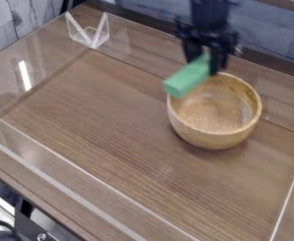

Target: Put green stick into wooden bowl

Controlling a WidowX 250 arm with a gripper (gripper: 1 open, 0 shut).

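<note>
- Camera view: the gripper [209, 58] is seen pointing downward from the top of the frame, dark and somewhat blurred, above the far-left part of the wooden bowl [215, 110].
- The fingers [220, 59] are clamped on the green stick [188, 76], which is gripped at its upper end.
- The green stick is held clear of the tabletop [99, 122], tilted, with its lower end hanging toward the left of the bowl and its upper end at the fingers.
- In this view the stick overlaps the bowl's far-left rim; whether it touches the rim cannot be told.
- The wooden bowl is seen standing upright on the tabletop, round, light tan, with thick walls and grain visible inside; nothing is seen lying in its hollow.
- The tabletop is of dark wood grain, and clear plastic walls [61, 169] are seen around it, on the near side and to the left of the bowl.
- A small clear wire-like stand [87, 31] is seen at the far edge, well to the left of the bowl.
- A grey tiled wall [269, 28] is visible behind the bowl.
</note>
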